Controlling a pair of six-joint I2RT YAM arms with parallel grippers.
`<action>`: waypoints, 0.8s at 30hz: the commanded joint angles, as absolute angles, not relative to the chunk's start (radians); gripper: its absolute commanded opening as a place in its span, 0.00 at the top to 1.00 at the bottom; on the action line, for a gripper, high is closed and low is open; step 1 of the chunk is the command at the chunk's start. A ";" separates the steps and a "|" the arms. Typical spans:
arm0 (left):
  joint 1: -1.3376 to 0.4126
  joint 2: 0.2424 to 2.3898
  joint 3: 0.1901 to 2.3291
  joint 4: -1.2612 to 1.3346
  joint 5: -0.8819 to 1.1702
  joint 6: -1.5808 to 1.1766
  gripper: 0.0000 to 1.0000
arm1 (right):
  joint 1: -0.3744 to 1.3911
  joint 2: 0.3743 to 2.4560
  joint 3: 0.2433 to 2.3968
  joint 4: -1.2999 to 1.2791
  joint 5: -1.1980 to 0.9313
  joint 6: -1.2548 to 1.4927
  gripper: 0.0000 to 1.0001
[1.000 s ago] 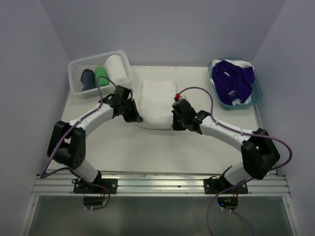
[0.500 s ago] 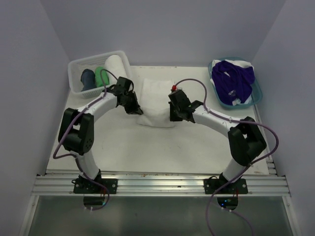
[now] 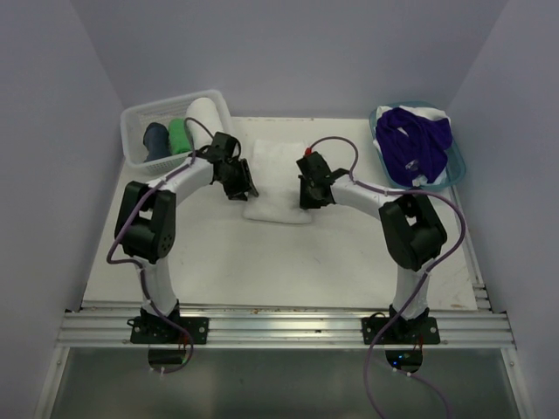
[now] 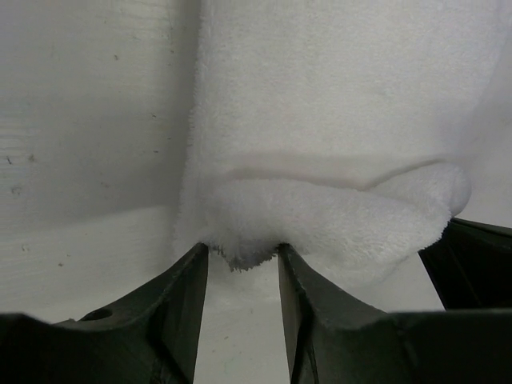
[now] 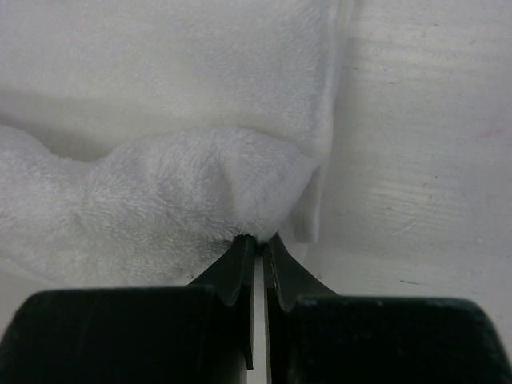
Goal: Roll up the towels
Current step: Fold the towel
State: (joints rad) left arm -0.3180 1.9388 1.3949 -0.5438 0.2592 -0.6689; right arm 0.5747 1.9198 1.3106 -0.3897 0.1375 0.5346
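Note:
A big white towel (image 3: 278,182) lies mid-table, its near edge folded over into a thick roll (image 4: 336,216). My left gripper (image 3: 249,189) stands at the roll's left end. In the left wrist view that gripper (image 4: 242,260) is open, with a tuft of the towel's edge between the fingertips (image 4: 188,288) but not pinched. My right gripper (image 3: 305,195) is at the roll's right end. Seen from the right wrist, it (image 5: 257,238) is shut on the towel's rolled corner (image 5: 240,192).
A clear white basket (image 3: 140,116) at the back left holds rolled navy (image 3: 156,140), green (image 3: 179,135) and white (image 3: 203,120) towels. At the back right, a light blue tub (image 3: 456,168) holds a crumpled purple towel (image 3: 415,140). The walls stand close on three sides.
Both arms have reached farther from their bases, taking the towel's near edge up and over, so the towel looks shorter. The left gripper has let go and opened; the right stays shut.

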 commanded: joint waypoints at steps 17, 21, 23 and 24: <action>-0.407 1.845 1.302 -0.279 0.281 -0.750 0.62 | 0.511 1.896 1.319 -0.443 0.083 0.560 1.00; -0.400 1.945 1.405 -0.327 0.259 -0.698 0.63 | 0.511 1.826 1.299 -0.453 0.061 0.537 0.83; -0.400 1.986 1.433 -0.354 0.270 -0.672 0.64 | 0.509 1.789 1.305 -0.454 0.040 0.502 0.68; -0.400 1.994 1.443 -0.365 0.271 -0.666 0.64 | 0.509 1.783 1.313 -0.472 0.032 0.491 0.65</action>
